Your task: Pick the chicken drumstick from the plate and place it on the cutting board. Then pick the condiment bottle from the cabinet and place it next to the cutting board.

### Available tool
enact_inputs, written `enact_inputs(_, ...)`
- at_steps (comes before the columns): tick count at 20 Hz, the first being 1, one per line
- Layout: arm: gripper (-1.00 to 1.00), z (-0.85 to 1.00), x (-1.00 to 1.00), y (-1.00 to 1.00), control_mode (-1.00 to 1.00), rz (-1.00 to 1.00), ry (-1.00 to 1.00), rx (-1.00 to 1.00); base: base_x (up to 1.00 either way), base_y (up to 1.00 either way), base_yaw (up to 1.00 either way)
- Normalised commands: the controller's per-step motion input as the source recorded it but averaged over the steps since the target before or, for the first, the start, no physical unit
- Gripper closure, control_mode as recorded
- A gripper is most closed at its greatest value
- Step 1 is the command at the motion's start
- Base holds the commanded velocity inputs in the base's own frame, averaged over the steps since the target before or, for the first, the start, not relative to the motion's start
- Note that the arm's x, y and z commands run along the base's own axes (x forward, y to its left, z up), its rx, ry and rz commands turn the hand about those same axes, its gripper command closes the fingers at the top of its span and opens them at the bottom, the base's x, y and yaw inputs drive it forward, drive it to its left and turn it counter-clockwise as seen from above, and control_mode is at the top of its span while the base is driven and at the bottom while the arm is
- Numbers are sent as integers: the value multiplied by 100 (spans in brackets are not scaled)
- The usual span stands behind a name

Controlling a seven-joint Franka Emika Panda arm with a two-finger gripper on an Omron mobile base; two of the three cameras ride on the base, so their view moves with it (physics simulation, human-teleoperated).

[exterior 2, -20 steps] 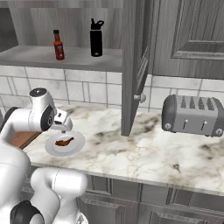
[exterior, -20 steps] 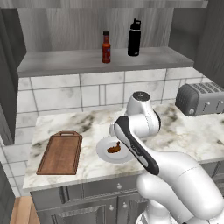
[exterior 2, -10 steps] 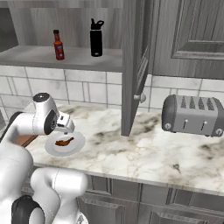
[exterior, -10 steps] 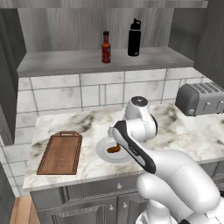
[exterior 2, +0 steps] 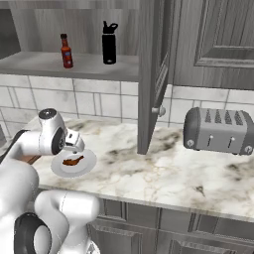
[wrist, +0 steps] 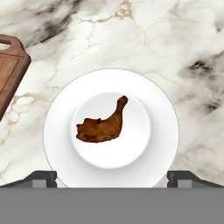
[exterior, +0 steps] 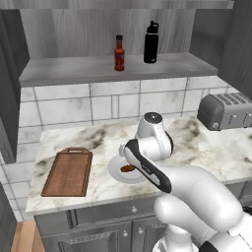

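Lowered since a second ago, gripper (wrist: 112, 179) hangs over the plate (wrist: 162, 144), jaws spread wide. Chicken drumstick (wrist: 101, 126) lies mid-plate, untouched (thick end toward the cutting board (wrist: 9, 72)). Straddle the meaty middle, then close.

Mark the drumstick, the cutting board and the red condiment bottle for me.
chicken drumstick (wrist: 101, 127), hand view, on its thick meaty end.
cutting board (exterior: 68, 173), left base view, middle of its flat face.
condiment bottle (exterior: 118, 56), left base view, on its red body.

One drumstick (wrist: 101, 126), one plate (wrist: 159, 131), one cutting board (exterior: 69, 172), two bottles: red (exterior: 118, 53), black (exterior: 150, 43); one toaster (exterior 2: 220, 130).
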Motion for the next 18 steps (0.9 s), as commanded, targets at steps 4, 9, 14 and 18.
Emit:
enact_inputs(4, -100, -14, 12, 4, -100, 0, 0, 0, 0, 0, 0)
enact_inputs(9, -100, -10, 10, 0, -100, -1, 0, 0, 0, 0, 0)
enact_inputs(14, -100, -11, 6, 0, -100, -2, 0, 0, 0, 0, 0)
enact_inputs(18, -100, -11, 3, 0, -100, -2, 0, 0, 0, 0, 0)
